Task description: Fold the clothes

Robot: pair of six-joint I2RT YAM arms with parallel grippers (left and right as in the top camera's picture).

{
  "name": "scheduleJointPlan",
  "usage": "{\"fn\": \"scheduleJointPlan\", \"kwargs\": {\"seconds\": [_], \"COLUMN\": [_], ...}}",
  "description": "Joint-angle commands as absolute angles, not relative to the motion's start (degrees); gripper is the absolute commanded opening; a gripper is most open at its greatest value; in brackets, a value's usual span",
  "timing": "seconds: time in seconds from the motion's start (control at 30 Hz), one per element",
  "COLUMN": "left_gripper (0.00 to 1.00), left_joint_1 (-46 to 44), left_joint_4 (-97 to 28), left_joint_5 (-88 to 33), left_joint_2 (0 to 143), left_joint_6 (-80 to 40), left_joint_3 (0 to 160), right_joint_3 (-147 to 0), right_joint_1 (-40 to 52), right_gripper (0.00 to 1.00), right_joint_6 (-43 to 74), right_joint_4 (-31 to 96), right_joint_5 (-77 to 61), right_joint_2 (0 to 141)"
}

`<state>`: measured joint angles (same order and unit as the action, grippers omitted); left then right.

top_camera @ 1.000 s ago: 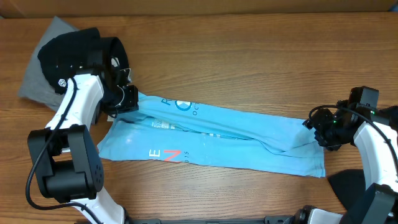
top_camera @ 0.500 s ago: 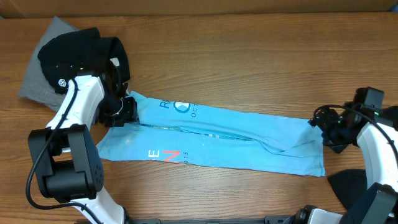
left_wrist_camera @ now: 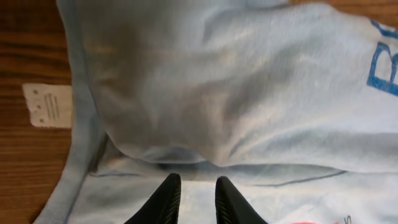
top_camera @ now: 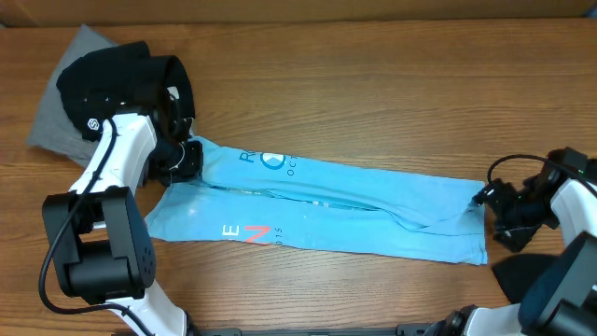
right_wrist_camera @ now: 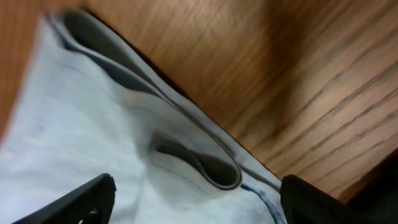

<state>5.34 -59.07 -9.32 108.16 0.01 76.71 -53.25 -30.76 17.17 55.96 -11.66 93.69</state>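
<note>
Blue shirt (top_camera: 354, 222) flat on wood table (top_camera: 373, 93); we see left gripper (left_wrist_camera: 196, 182) fingers barely apart, right gripper (right_wrist_camera: 198, 184) spread wide beside hem.

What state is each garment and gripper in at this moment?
Blue shirt: folded lengthwise into a long strip, lying flat.
Black shirt: bunched in a heap on the grey shirt.
Grey shirt: lying flat, mostly covered by the black one.
Left gripper: jaws narrowly apart over the blue shirt, holding nothing.
Right gripper: jaws wide open at the blue shirt's edge, holding nothing.
</note>
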Motion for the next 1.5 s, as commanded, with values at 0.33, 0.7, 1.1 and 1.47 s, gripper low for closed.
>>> {"fn": "scheduleJointPlan", "kwargs": {"seconds": [0.33, 0.7, 1.1, 1.47], "left_gripper": [0.29, 0.35, 0.37, 0.37], "left_joint_1": [5.65, 5.61, 5.61, 5.61], "left_joint_4": [-58.26, -58.22, -58.02, -57.98], "left_joint_5": [-8.4, -8.49, -8.62, -8.6], "left_joint_2": [107.9, 107.9, 107.9, 107.9], "left_joint_6": [0.86, 0.86, 0.84, 0.84], "left_joint_3": [76.49, 76.49, 76.49, 76.49], "right_joint_3": [-54.33, -59.66, -60.58, -54.96], "right_joint_1": [-30.94, -30.94, -29.87, -27.9], "right_gripper": [0.84, 0.63, 0.49, 0.31], "right_joint_6": [11.94, 9.15, 8.95, 10.48], "right_joint_4": [53.78, 59.53, 63.09, 54.35], "right_joint_5": [-14.04, -14.2, -14.44, -16.82], "right_joint_2": [99.79, 99.13, 98.1, 98.15]}}
